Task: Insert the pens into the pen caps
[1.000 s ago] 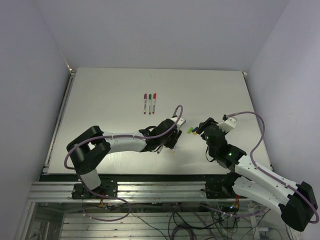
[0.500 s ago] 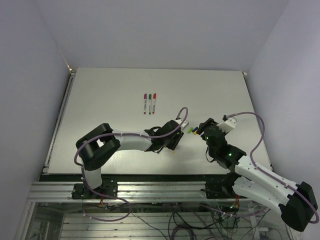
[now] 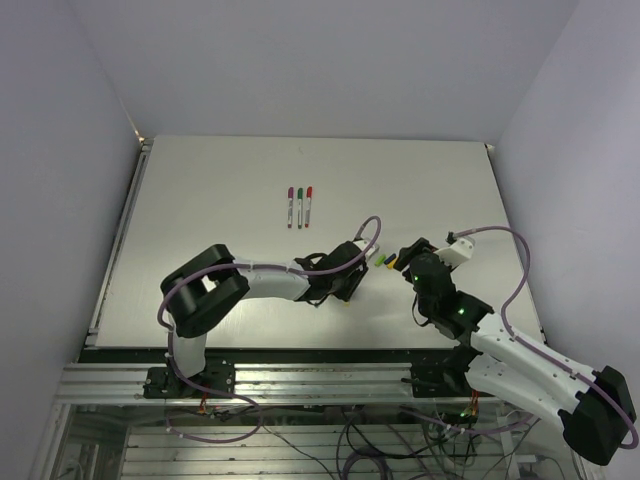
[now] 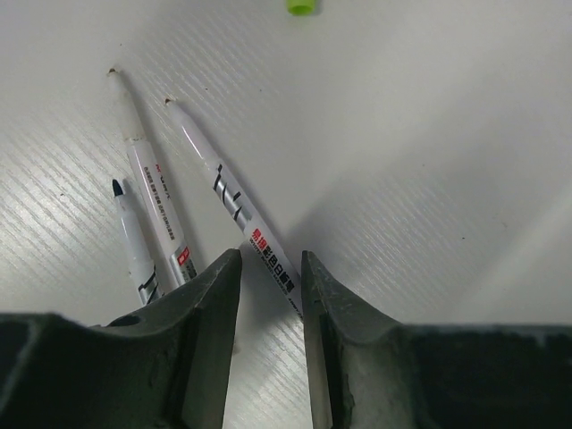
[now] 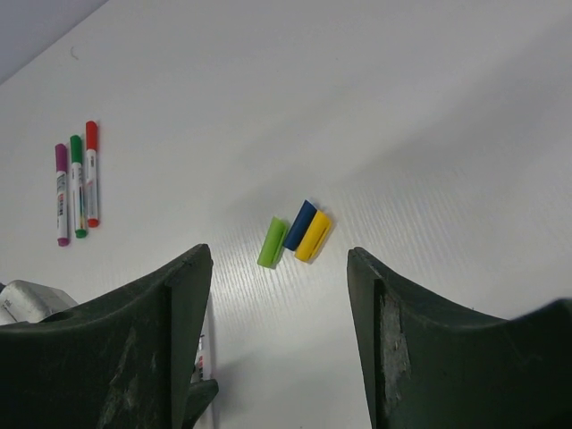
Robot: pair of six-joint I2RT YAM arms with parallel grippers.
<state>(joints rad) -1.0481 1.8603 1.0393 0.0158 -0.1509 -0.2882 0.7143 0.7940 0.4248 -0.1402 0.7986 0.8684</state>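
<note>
step: grabbing an uncapped pen to cap it. Three capped pens (image 5: 78, 185) (magenta, green, red caps) look done; they lie well out beyond the right gripper's left finger.
left gripper (image 4: 268, 264): fingers part open with a narrow gap, straddling one uncapped pen (image 4: 228, 201). The gap looks wider than the barrel, so it is not clamped as far as I can tell.
straddled pen: the barrel runs diagonally through the gap, its tail goes under the right finger, and its tip points away ahead-left.
other pens: second uncapped pen (image 4: 152, 192) and blue-tipped pen (image 4: 132, 237) lie just outside the left finger, close together and roughly parallel.
right gripper (image 5: 278, 255): fingers wide apart, holding nothing.
caps: lime green cap (image 5: 273, 242), dark blue cap (image 5: 300, 224) and yellow cap (image 5: 314, 236) lie on the table (image 5: 429, 134), just ahead of the gap between the right fingers. Blue and yellow touch; green is just beside them.
next move (judgement): the left fingers close on the barrel and lift. The pen sits skewed in the gap, so it likely needs squaring first. The right gripper takes the matching cap, but the straddled pen's tip colour is too small to tell.
</note>
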